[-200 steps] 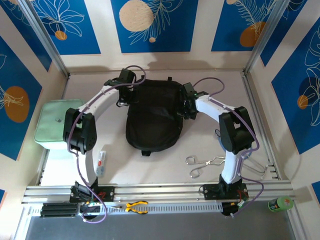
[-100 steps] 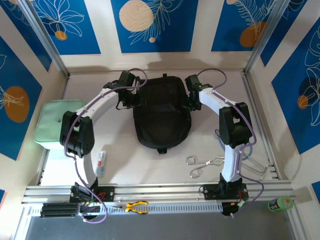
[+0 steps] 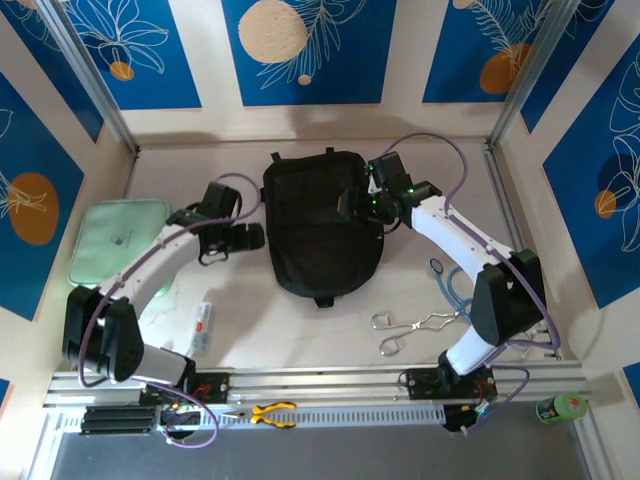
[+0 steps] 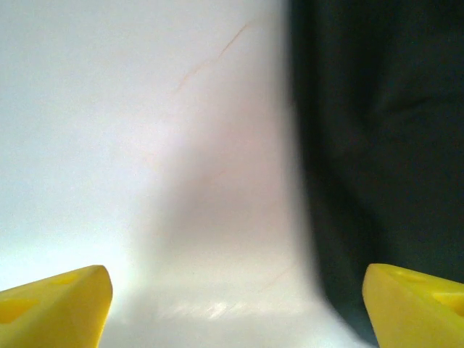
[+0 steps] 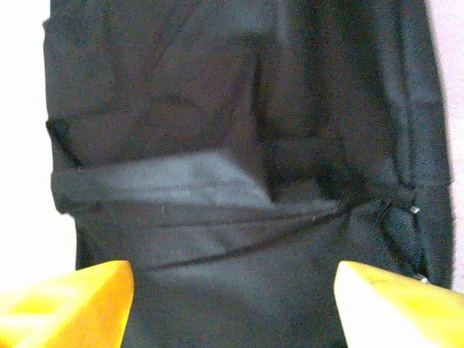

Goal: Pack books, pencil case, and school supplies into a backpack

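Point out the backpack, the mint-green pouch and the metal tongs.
backpack (image 3: 315, 240), top external view, middle of its black fabric.
mint-green pouch (image 3: 105, 235), top external view, bare top face.
metal tongs (image 3: 430, 322), top external view, where the two arms meet.

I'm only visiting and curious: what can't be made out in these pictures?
Inside of the backpack: top view, its black fabric covers it.
Its folds: right wrist view, blurred; open or zipped, cannot tell.
Label of the tube: top view, too small.
Near corner of the pouch: top view, left arm covers it.
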